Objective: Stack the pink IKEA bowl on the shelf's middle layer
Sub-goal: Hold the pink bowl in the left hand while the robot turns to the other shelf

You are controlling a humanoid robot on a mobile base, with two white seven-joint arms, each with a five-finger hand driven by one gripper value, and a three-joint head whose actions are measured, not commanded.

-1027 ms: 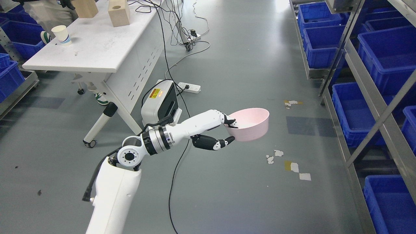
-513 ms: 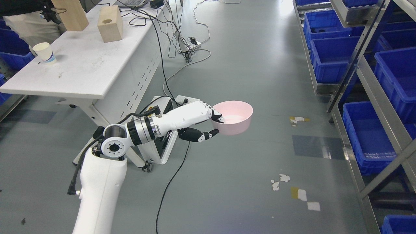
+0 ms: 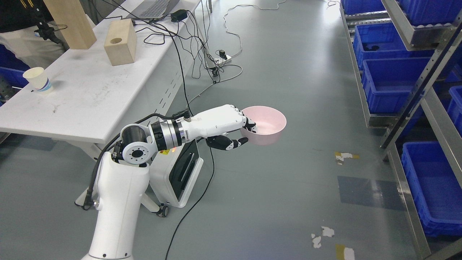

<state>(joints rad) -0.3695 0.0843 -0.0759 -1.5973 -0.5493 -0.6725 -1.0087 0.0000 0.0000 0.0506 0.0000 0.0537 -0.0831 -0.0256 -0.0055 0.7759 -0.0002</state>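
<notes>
One hand still gripping bowl.

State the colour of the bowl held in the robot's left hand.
Pale pink, inside and out: the bowl, gripped at its rim by the left hand, in the head view.

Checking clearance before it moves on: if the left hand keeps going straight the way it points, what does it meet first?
Probably the shelf with blue bins; the left hand, holding the pink bowl, has only open floor before that.
</notes>
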